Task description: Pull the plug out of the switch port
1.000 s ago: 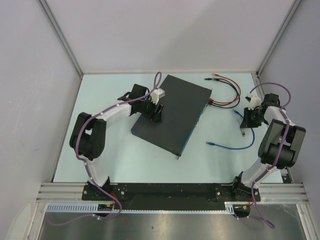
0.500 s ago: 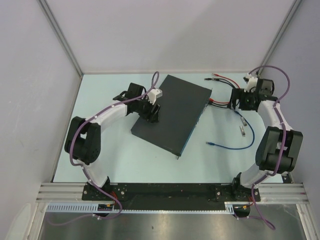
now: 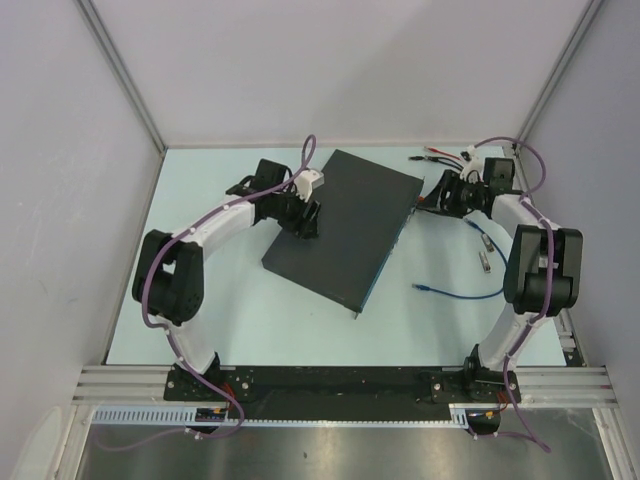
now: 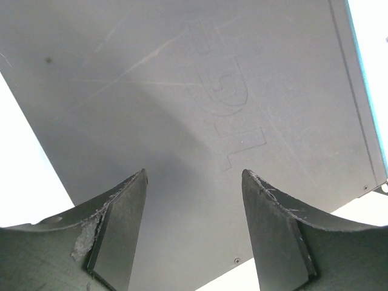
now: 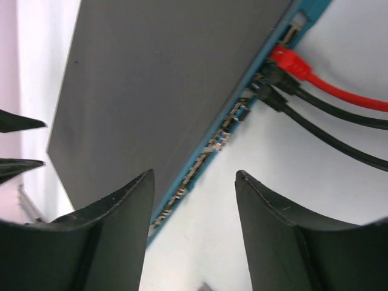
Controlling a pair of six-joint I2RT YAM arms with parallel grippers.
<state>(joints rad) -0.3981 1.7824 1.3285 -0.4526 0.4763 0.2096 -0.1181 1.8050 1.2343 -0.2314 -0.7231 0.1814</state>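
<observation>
The left gripper (image 4: 194,177) does not touch the switch (image 3: 345,225). Its two fingers (image 4: 115,230) stand apart over the dark-grey top near the left edge, clamped on nothing, and their roots are cut off at the bottom of the wrist view. The raised lettering on the top is too faint for us to read. The switch lies flat in the middle of the table (image 3: 250,320), turned askew, its thin blue port edge facing right. The right gripper (image 5: 194,177) hangs just beside the far end of that edge, jaws likewise spread and empty. From above, this gripper hides the plugs, but its wrist view shows three seated side by side in the blue edge: one red plug (image 5: 285,59) and two black plugs (image 5: 274,99). The remaining ports are blurred, so we cannot count them. The three cables (image 5: 348,92) run off right, cut by the frame. One blue cable (image 3: 470,293) lies loose on the table, right of the switch and apart from it. Two small grey pieces (image 3: 485,262) beside it are too small to name.
</observation>
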